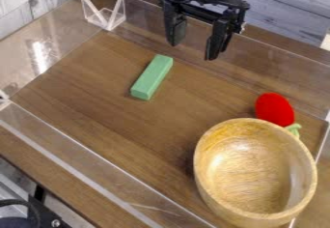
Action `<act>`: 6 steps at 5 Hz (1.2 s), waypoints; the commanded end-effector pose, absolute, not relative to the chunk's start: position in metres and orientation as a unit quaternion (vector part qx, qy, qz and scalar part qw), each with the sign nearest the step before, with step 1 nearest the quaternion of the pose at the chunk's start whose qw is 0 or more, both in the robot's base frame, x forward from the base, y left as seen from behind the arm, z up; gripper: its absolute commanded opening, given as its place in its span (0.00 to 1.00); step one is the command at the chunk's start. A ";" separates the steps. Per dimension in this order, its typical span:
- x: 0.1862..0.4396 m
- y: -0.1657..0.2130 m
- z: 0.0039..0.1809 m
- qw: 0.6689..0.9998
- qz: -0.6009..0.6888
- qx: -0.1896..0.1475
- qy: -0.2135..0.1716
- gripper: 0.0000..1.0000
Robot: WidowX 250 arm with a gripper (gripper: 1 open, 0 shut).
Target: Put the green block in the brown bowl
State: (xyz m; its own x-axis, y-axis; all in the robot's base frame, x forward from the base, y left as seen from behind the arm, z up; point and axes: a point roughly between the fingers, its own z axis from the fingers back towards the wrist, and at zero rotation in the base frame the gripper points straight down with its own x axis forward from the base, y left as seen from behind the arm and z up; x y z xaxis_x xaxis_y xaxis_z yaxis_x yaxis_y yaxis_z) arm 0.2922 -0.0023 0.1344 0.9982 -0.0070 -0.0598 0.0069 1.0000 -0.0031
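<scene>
The black hand hangs over the far side of the wooden bench, entering from the top edge of the view, with its two fingers standing wide apart and pointing down. No object sits between them. The green block, a plain light-green bar, lies flat on the bench, nearer the camera than the hand and a little to the left in the view. It lies at a slant, its far end leaning toward the right of the view, and it is well apart from the brown bowl. The bowl, round and light brown with a thick rim and visible grain, stands upright in the near right part of the view, its opening facing up. It is the largest of the things on the bench, and its hollow shows only bare wood; the green block is outside it. Just beyond the bowl's far rim, toward the right edge of the view, lies a rounded red toy with a green bit at its near end, close to the rim; whether the two touch is hard to tell. A clear, see-through piece with slanted edges stands near the far left part of the bench, to the left of the hand in the view. Transparent edging runs along the near left side of the bench.
</scene>
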 end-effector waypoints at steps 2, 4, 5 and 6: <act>0.288 0.035 0.114 1.000 -0.015 0.003 0.023 1.00; 0.284 0.052 0.084 1.000 0.005 -0.006 0.003 1.00; 0.291 0.040 0.068 1.000 0.021 -0.011 -0.008 1.00; 0.307 0.046 0.064 1.000 0.018 -0.017 -0.013 1.00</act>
State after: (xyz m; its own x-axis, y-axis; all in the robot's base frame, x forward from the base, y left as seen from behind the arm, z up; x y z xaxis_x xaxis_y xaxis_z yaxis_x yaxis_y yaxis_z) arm 0.2977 0.0430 0.0508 0.9988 0.0409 -0.0267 -0.0421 0.9982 -0.0428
